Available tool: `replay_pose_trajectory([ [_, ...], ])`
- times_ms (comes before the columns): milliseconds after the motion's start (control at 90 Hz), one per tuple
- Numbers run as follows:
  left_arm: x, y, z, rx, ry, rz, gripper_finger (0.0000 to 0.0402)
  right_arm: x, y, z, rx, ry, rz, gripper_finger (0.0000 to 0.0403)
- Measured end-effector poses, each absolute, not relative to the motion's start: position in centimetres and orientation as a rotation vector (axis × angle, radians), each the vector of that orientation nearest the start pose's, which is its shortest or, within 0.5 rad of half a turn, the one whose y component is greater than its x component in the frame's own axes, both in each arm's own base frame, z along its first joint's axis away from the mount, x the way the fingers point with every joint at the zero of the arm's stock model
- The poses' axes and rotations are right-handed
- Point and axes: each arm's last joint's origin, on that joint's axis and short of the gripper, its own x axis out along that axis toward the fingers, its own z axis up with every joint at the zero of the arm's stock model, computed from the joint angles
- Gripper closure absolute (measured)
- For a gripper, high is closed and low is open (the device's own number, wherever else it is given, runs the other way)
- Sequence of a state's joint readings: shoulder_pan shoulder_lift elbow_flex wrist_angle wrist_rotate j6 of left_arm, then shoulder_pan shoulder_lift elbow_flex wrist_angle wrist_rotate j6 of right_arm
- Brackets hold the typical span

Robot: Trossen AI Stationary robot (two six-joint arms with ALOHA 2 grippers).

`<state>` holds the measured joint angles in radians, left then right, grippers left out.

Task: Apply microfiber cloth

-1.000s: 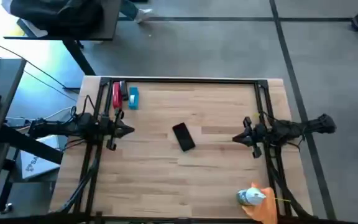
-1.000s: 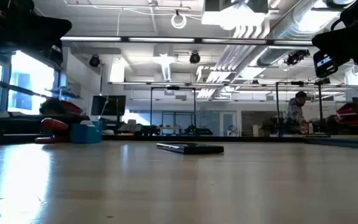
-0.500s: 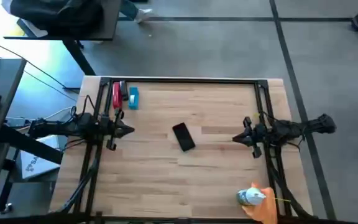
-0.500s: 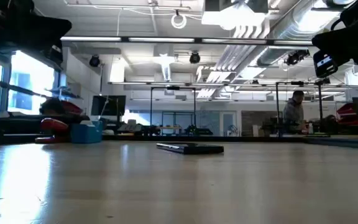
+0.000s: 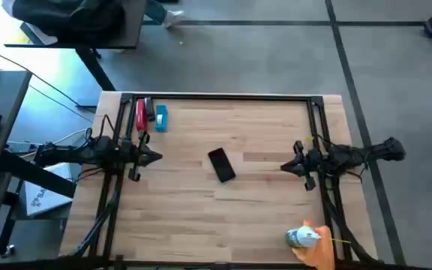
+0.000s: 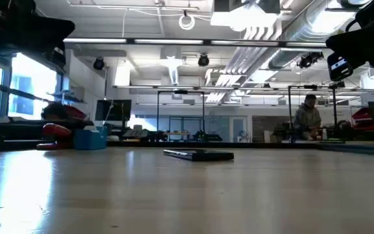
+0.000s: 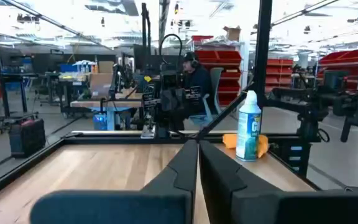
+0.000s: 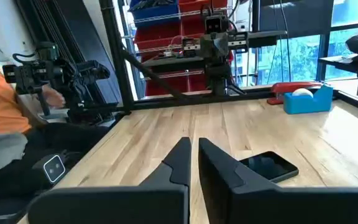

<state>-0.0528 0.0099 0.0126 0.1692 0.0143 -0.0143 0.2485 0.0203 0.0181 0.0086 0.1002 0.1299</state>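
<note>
The bright-orange microfiber cloth [image 5: 319, 249] lies at the table's near right corner, partly under a white spray bottle [image 5: 302, 238] that stands on it. The left wrist view shows the cloth [image 7: 229, 140] behind the bottle [image 7: 248, 127]. A black phone [image 5: 220, 164] lies flat mid-table. My left gripper [image 5: 158, 157] hovers shut at the left, pointing toward the phone. At the right, my right gripper [image 5: 283, 166] hovers shut, also pointing at the phone [image 8: 267, 165]. Neither gripper touches anything.
A red stapler [image 5: 140, 114] and a blue tape dispenser [image 5: 160, 118] sit at the far left corner. A black frame [image 5: 223, 96] runs along the table's far edge and sides. Bare wood lies around the phone. A person [image 6: 307, 117] stands far off in the room.
</note>
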Motion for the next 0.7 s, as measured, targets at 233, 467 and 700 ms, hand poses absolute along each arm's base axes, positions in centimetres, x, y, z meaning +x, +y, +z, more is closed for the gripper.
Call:
replay_pose_trajectory([
  [233,9.7,-0.5,18.2,-0.135,-0.155,-0.068,0.0401,9.5,2.1,16.9,0.131,0.003,0.149,0.0402],
  [467,9.6,-0.3,18.6,-0.195,-0.201,-0.016,0.0401,9.5,2.1,16.9,0.131,0.003,0.148,0.0402],
  [700,9.7,-0.1,24.0,-0.109,-0.358,0.057,0.0401,9.5,2.1,16.9,0.131,0.003,0.148,0.0402],
])
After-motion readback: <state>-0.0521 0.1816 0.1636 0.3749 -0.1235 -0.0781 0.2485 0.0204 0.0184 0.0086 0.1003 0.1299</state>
